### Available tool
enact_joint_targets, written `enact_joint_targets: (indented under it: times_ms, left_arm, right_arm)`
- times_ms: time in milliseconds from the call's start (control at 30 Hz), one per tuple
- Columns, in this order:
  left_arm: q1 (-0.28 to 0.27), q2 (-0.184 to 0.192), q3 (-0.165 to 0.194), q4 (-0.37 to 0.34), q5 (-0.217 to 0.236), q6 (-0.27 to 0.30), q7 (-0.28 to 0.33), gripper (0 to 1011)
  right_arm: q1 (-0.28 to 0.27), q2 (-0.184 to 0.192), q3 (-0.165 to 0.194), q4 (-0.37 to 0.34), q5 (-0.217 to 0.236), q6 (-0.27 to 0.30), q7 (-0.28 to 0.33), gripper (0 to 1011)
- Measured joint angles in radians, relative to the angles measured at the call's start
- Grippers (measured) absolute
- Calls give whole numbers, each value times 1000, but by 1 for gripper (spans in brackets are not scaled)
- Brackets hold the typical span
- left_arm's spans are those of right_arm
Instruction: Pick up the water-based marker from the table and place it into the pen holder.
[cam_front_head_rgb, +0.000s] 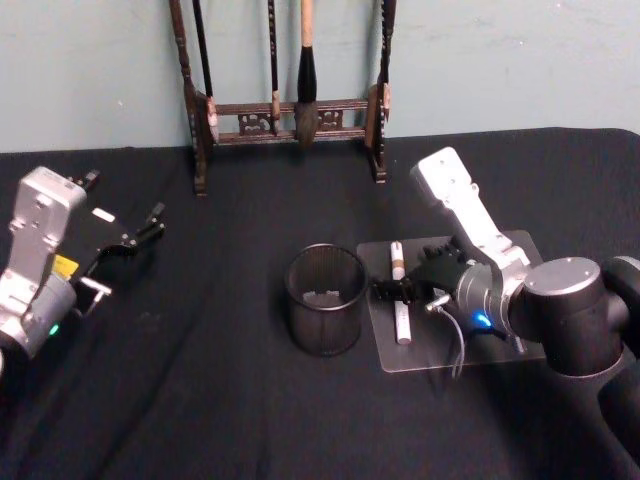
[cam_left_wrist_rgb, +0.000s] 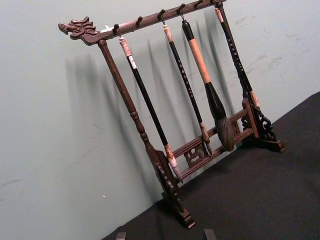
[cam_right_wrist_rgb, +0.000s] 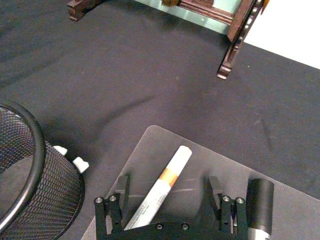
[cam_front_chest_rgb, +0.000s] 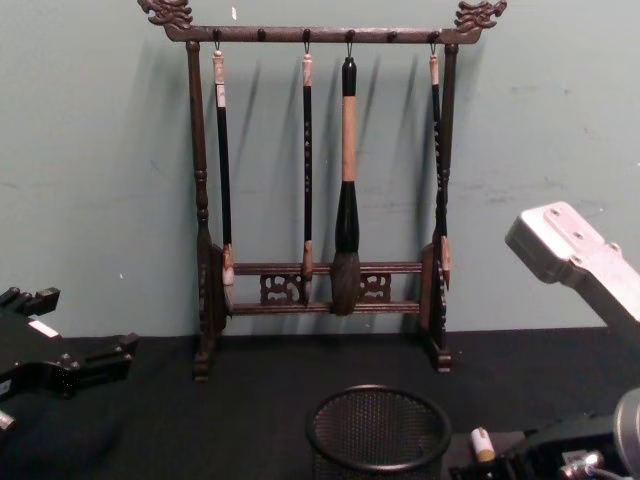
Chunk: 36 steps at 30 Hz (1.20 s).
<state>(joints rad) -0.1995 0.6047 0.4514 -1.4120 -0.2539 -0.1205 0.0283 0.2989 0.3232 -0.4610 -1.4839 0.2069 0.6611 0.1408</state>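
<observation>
Water-based marker (cam_right_wrist_rgb: 160, 187) lies within the spread right claw (cam_right_wrist_rgb: 168, 184), on a mat (cam_right_wrist_rgb: 150, 145) beside pen holder (cam_front_head_rgb: 325, 298).

Black mesh pen holder (cam_front_head_rgb: 324, 300), white marker (cam_front_head_rgb: 403, 322) with orange band, matte black table (cam_front_head_rgb: 200, 400), brown rack (cam_front_head_rgb: 290, 108).

The right gripper (cam_front_head_rgb: 401, 292) sits low across the middle of a white water-based marker (cam_front_head_rgb: 403, 322), which lies on a clear mat (cam_front_head_rgb: 420, 360) on the black bench (cam_front_head_rgb: 200, 400). Just beside the mat's left edge stands the black mesh pen holder (cam_front_head_rgb: 325, 330), upright. Far left, the left gripper (cam_front_head_rgb: 120, 250) hangs above the bench with its fingers spread. A dark wooden brush rack (cam_front_head_rgb: 285, 108) lines the back edge against a pale green wall (cam_front_head_rgb: 500, 60).
</observation>
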Motion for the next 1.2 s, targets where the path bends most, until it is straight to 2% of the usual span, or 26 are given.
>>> enact_joint_targets:
  times_ms: [1200]
  left_arm:
    - [0,0,0,0,0,0,0,1001]
  right_arm:
    - [-21,-30,33,5,-61,13,60,1002]
